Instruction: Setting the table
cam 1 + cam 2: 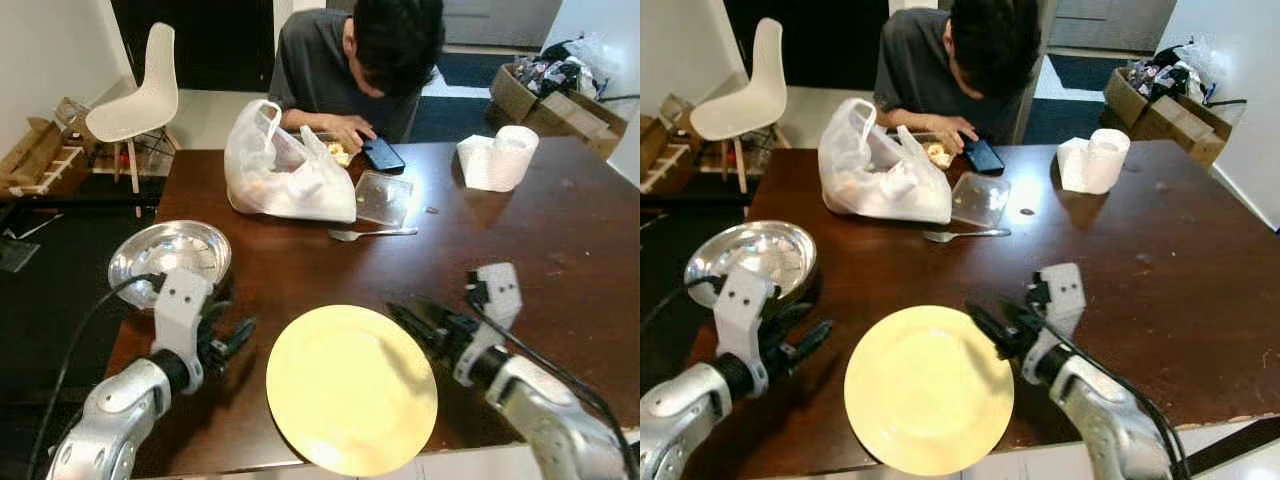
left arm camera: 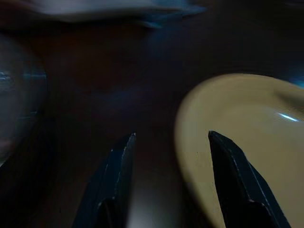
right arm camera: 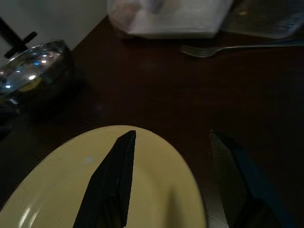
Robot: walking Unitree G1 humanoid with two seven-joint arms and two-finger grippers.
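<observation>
A round yellow plate [image 1: 350,388] lies on the dark wooden table [image 1: 560,260] near its front edge. My right gripper [image 1: 418,322] is open at the plate's right rim, one finger over the plate [image 3: 114,209], the other over the table. My left gripper [image 1: 228,338] is open just left of the plate, between it and a steel bowl [image 1: 170,255]. The plate's edge [image 2: 247,142] lies under one left finger. A fork [image 1: 372,234] lies mid-table, beyond the plate.
A person [image 1: 360,60] sits at the far side, bent over a phone [image 1: 383,154]. A white plastic bag [image 1: 285,170], a clear lid [image 1: 384,196] and a paper towel roll [image 1: 500,158] stand on the far half. A white chair [image 1: 135,95] is back left.
</observation>
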